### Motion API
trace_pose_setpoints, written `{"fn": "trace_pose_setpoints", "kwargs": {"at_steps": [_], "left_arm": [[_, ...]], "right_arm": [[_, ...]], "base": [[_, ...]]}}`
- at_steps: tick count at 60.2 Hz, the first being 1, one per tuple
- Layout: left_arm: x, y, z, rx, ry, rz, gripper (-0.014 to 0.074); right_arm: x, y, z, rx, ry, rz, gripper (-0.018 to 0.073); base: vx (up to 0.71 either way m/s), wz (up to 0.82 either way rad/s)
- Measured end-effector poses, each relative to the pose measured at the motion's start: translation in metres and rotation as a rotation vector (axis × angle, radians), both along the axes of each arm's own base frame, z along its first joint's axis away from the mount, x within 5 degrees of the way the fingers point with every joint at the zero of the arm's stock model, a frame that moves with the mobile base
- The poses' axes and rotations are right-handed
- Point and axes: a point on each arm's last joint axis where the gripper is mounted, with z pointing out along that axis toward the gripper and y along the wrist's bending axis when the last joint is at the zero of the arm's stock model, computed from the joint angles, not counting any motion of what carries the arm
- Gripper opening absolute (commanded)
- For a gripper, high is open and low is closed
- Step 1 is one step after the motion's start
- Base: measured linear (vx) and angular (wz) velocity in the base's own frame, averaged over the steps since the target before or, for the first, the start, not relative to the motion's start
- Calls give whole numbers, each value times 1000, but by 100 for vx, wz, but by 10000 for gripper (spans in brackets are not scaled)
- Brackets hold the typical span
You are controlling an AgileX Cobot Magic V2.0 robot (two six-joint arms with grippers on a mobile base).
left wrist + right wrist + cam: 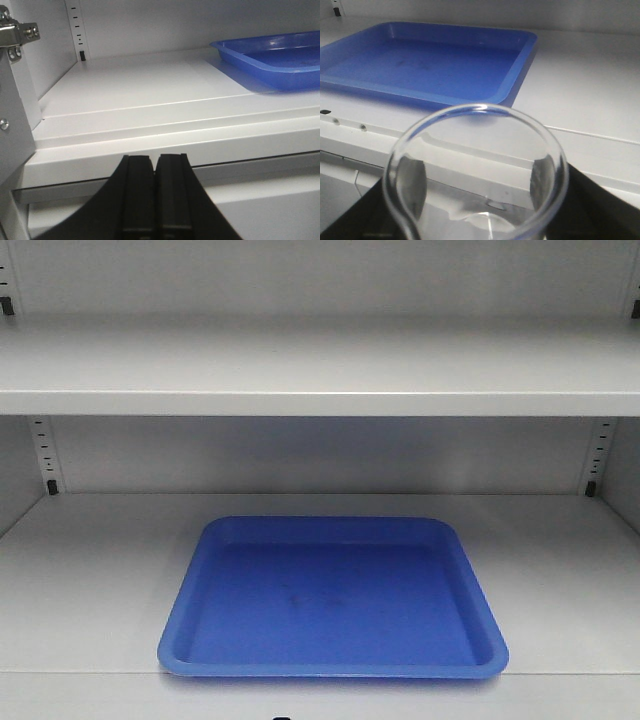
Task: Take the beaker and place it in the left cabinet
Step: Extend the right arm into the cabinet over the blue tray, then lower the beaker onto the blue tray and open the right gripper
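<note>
The beaker [477, 175] is clear glass with a thick rounded rim that fills the lower part of the right wrist view; its spout bulges at the lower left. It sits clamped between the dark fingers of the right gripper [479, 210], held in front of the cabinet [320, 370] shelf edge, just short of the blue tray [430, 60]. The tray lies flat on the lower shelf, with faint scuffs in its middle. No writing or labels can be read anywhere. The left gripper [155, 200] has its black fingers pressed together, holding nothing, in front of the shelf edge.
</note>
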Motion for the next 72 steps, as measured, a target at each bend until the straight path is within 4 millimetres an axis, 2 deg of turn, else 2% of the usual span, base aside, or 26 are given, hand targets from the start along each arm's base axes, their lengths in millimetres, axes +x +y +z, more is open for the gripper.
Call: {"fn": "trace_pose_setpoints", "kwargs": {"at_steps": [12,22,34,42,52,58,63,72], "left_arm": [[0,0,0,0,0,0,-8],[0,0,0,0,0,0,-8],[0,0,0,0,0,0,-8],[0,0,0,0,0,0,-8],[0,0,0,0,0,0,-8],[0,0,0,0,0,0,-8],[0,0,0,0,0,0,-8],[0,0,0,0,0,0,-8]], "right_arm": [[2,3,7,51,-64,18,-4],[24,21,24,126,-266,106,-4],[86,55,36,87,-269,192,-4],[145,85,41,98,-233,246,-4],[211,121,31,85,-207,334,-4],[245,141,15,93,-153,380,-4],[267,153,5,76,-126,414,-4],[287,163,-7,53,-55,435,-4]], "base": [[0,0],[0,0],[0,0],[0,0],[0,0],[0,0],[0,0],[0,0]]}}
